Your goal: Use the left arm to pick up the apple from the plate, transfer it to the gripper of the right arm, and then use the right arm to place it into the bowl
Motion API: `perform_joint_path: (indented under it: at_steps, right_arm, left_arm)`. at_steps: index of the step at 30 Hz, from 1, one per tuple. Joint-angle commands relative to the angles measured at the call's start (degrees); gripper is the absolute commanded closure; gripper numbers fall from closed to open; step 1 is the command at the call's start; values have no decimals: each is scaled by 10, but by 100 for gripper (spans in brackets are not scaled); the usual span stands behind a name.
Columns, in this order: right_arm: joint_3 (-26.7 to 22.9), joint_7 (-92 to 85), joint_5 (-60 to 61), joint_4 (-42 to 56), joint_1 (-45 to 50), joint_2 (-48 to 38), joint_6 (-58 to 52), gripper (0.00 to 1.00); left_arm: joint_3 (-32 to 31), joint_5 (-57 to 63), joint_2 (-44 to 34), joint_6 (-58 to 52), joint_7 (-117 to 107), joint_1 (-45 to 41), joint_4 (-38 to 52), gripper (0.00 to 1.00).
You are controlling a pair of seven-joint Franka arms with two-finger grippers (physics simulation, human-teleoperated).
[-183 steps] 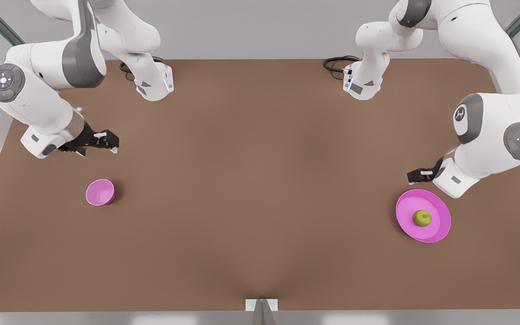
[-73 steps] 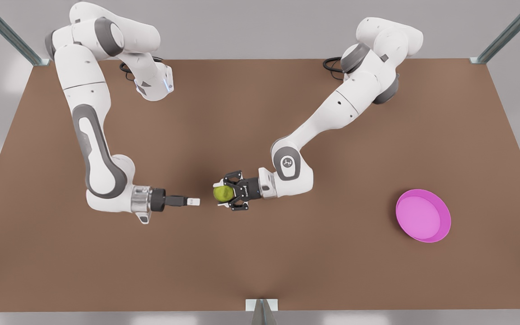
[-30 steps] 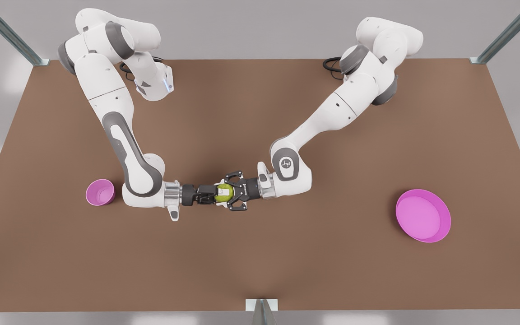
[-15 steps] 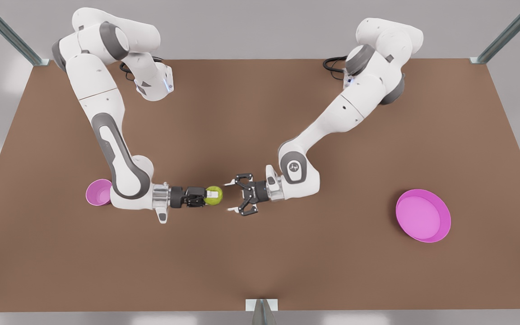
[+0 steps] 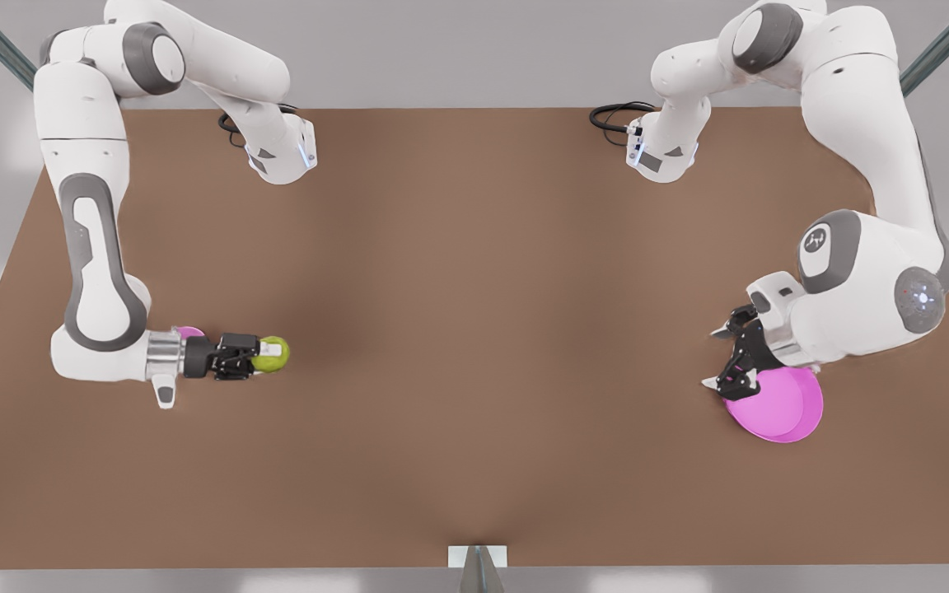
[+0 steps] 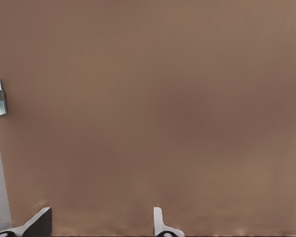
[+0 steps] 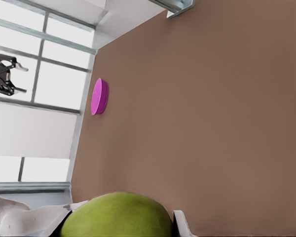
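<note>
The yellow-green apple [image 5: 277,352] sits between the fingers of my right gripper [image 5: 264,355], which is shut on it at the front view's left, held level above the table. The right wrist view has the apple [image 7: 118,217] close up between the white pads [image 7: 182,224]. A sliver of the small pink bowl [image 5: 190,332] peeks out from behind the right wrist. At the front view's right, my left gripper [image 5: 712,359] hangs open with nothing in it, over the far-left rim of the pink plate [image 5: 783,408]. Its fingertips [image 6: 160,222] stand wide apart over bare table.
The brown table [image 5: 474,329] stretches between both arms. Both arm bases and black cables [image 5: 614,115] sit at the far edge. A metal bracket [image 5: 477,560] marks the near edge. In the right wrist view, the plate [image 7: 99,96] and left gripper [image 7: 19,79] show far off.
The arms have drawn apart. My right gripper carried the apple toward the front view's left, over by the bowl. My left gripper, open, swung back to the plate.
</note>
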Motion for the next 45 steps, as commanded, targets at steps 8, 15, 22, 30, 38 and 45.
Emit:
perform_joint_path:
  at_steps: [8,15,22,30,38,45]
  right_arm:
    - [-3,-7,-183,4,-68,-17,-61,26]
    - [-6,-6,-251,5,-85,-12,-21,26]
    - [-8,-5,-316,6,-97,1,29,26]
    - [-8,-9,-398,26,-112,27,72,26]
    - [-8,-15,-440,49,-115,75,84,25]
    - [-14,-11,-440,49,-114,86,92,8]
  left_arm:
    - [273,-20,-120,-43,-952,-158,-85,0]
    - [273,-23,-110,-43,-951,-161,-85,0]
    - [273,-23,-106,-42,-948,-161,-85,0]
    - [273,-22,-105,-41,-947,-161,-85,0]
    - [273,-22,-96,-38,-947,-162,-85,0]
    - [273,-22,-96,-38,-947,-162,-85,0]
